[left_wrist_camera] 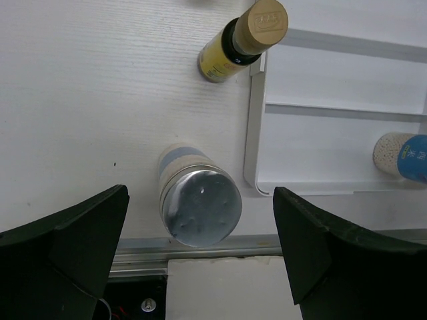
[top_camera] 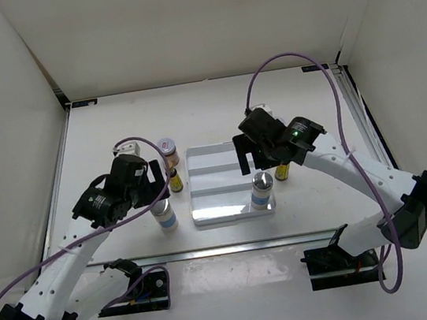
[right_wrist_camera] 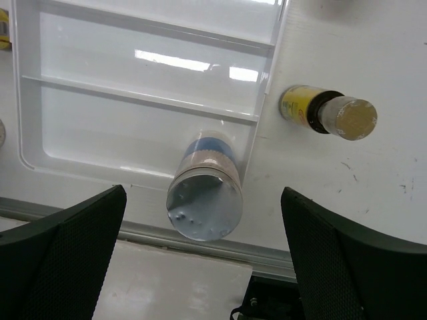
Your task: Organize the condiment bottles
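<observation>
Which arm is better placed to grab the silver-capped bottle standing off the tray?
Left. The left gripper hangs open directly over that white bottle, beside the tray; the right gripper hangs open over the other bottle, already in the tray.

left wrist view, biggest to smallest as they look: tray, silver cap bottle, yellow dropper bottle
1. tray, though cut off by the frame
2. silver-capped bottle, only slightly larger and nearer the camera, so unsure
3. yellow dropper bottle

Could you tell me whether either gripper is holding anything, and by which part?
Nothing is held: the left gripper and the right gripper are both open and empty.
</observation>
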You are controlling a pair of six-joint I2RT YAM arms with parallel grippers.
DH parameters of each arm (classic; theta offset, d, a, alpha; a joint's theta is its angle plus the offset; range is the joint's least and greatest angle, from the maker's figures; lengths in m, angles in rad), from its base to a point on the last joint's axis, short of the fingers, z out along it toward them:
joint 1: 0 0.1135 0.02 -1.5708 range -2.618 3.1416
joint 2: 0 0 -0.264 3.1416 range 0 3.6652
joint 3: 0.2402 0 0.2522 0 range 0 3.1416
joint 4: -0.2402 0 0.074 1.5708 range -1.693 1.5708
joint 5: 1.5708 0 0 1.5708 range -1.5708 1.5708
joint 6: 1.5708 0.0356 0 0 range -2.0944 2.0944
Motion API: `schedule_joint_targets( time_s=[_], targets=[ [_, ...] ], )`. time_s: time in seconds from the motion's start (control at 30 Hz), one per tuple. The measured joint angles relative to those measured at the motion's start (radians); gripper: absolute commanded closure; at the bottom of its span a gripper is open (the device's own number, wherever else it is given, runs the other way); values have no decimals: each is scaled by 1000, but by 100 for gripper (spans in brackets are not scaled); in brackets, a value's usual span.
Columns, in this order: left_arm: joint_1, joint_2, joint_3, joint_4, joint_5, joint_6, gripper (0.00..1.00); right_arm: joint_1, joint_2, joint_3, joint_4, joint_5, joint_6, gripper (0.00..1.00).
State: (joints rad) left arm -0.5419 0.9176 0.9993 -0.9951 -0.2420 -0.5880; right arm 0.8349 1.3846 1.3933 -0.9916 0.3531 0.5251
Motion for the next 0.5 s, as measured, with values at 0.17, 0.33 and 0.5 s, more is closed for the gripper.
schedule_joint_targets(
  time_s=[0.17, 0.33, 0.5],
  targets=[
    [-63, 0, 0, 0, -18, -3, 0, 6, -40, 0, -1, 31, -14, 0],
    [-117, 14, 0, 0, -32, -13, 0, 7, -50, 0, -1, 54, -24, 0],
    [-161, 65, -10, -3, -34, -47, 0, 7, -58, 0, -2, 66, -35, 0]
  ],
)
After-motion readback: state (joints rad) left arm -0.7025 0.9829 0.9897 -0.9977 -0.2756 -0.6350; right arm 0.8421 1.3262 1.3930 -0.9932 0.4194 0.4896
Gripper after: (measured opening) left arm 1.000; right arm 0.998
